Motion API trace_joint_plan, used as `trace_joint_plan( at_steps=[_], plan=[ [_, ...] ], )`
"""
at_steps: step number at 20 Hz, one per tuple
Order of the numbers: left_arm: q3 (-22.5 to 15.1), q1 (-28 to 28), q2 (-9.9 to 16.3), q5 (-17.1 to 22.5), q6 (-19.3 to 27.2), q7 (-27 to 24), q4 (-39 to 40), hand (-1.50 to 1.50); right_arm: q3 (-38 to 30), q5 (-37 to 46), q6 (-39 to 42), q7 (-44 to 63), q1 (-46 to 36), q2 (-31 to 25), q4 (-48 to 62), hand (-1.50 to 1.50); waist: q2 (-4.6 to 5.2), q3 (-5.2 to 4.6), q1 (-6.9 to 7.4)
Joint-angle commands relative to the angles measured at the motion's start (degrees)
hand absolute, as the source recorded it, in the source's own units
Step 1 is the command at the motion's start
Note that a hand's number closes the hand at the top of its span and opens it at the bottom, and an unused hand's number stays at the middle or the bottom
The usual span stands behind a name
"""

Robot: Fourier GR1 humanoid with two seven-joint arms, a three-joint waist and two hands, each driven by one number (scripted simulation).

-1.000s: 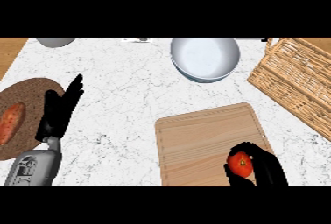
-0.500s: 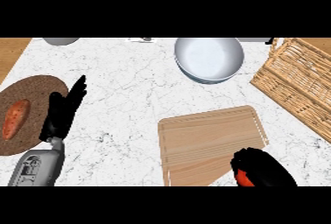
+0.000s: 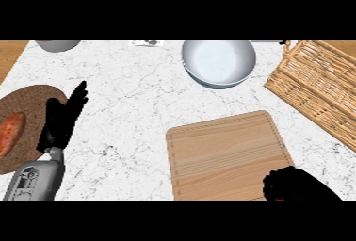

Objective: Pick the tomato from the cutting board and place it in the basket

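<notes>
The white marble bench (image 3: pixel 139 84) holds a bare light wooden cutting board (image 3: pixel 222 155). At the lower right, the right hand (image 3: pixel 295 186) curls shut, likely around the hidden tomato. The woven wicker basket (image 3: pixel 319 89) at the upper right waits. The left hand (image 3: pixel 62 120) rests spread.

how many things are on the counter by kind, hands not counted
bowl: 2, the white bowl and a grey bowl cut by the top edge
cutting board: 1
basket: 1
round brown mat: 1
orange food item on the mat: 1
total: 6
</notes>
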Motion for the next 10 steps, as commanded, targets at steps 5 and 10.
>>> trace_joint_plan(
  at_steps=[5, 10],
  plan=[
    [-0.1, 2.4, -0.1, 0.2, -0.7, -1.0, -0.4, 0.00, -9.1, -27.5, 11.5, 1.4, 8.2, 1.6, -18.8, 1.50, -0.12, -0.05, -1.06],
    [0.0, 1.3, -0.4, -1.0, 0.9, -0.9, -0.3, 0.00, -23.0, -45.8, 16.7, 10.7, 8.1, 0.7, -30.4, 1.50, 0.06, -0.07, -0.90]
  ],
)
